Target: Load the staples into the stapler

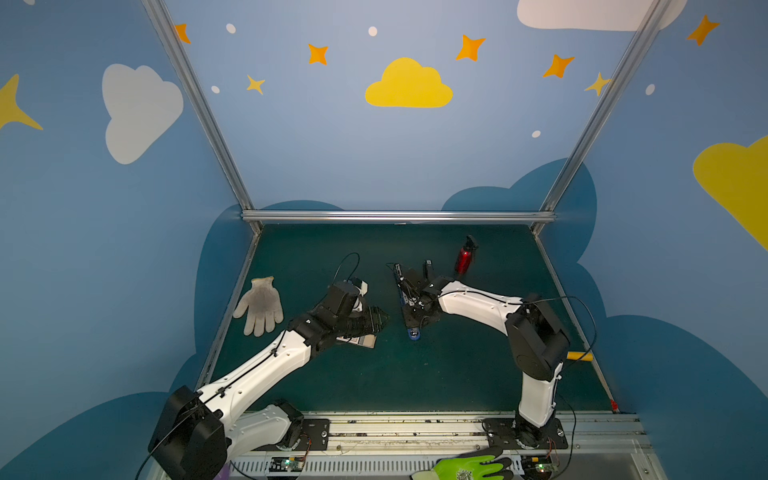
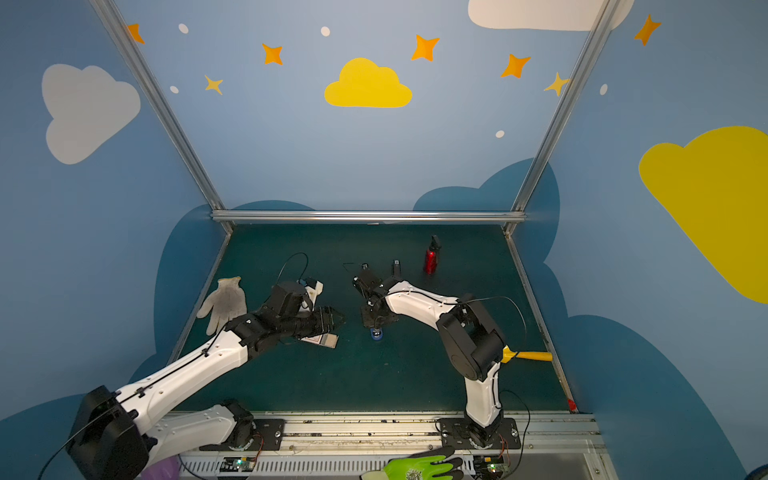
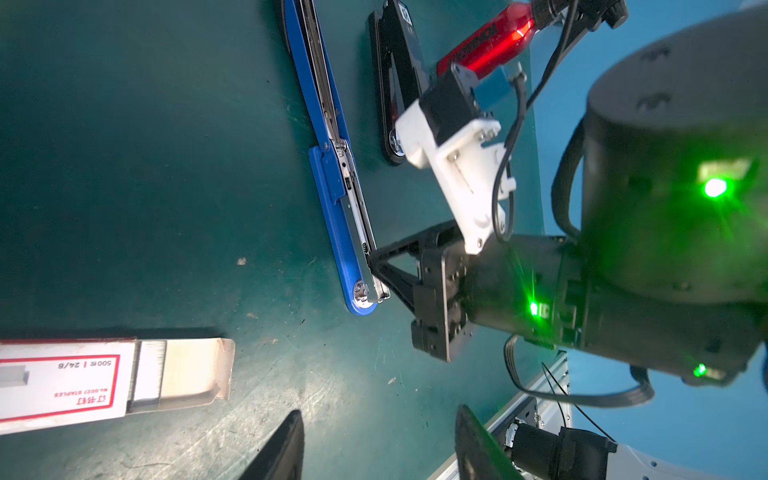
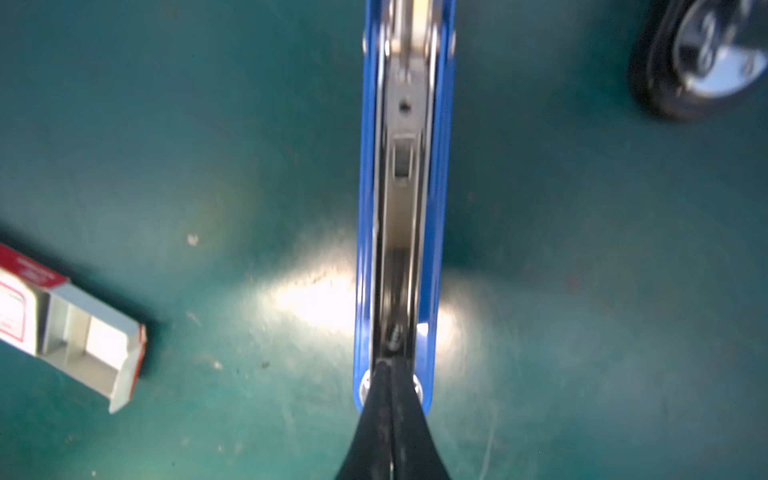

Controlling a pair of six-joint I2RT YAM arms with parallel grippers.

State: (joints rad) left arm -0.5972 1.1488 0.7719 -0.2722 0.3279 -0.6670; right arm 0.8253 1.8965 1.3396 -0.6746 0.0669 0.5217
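Left arm [image 1: 257,374] hovers by the staple box [image 3: 62,382]; right arm [image 1: 478,303] is on the open stapler [image 3: 332,208].
Opened flat, the blue stapler has the right gripper [image 4: 390,374] at the front end of its metal channel, jaws pressed together on nothing. Near the stapler, on the left arm's side, lies the staple box with its tray [image 3: 191,370] pulled out. The left gripper [image 3: 378,449] is just beside it, jaws apart and empty. I think the closed tips may slip and push the stapler away, or a tilted box may spill staples.
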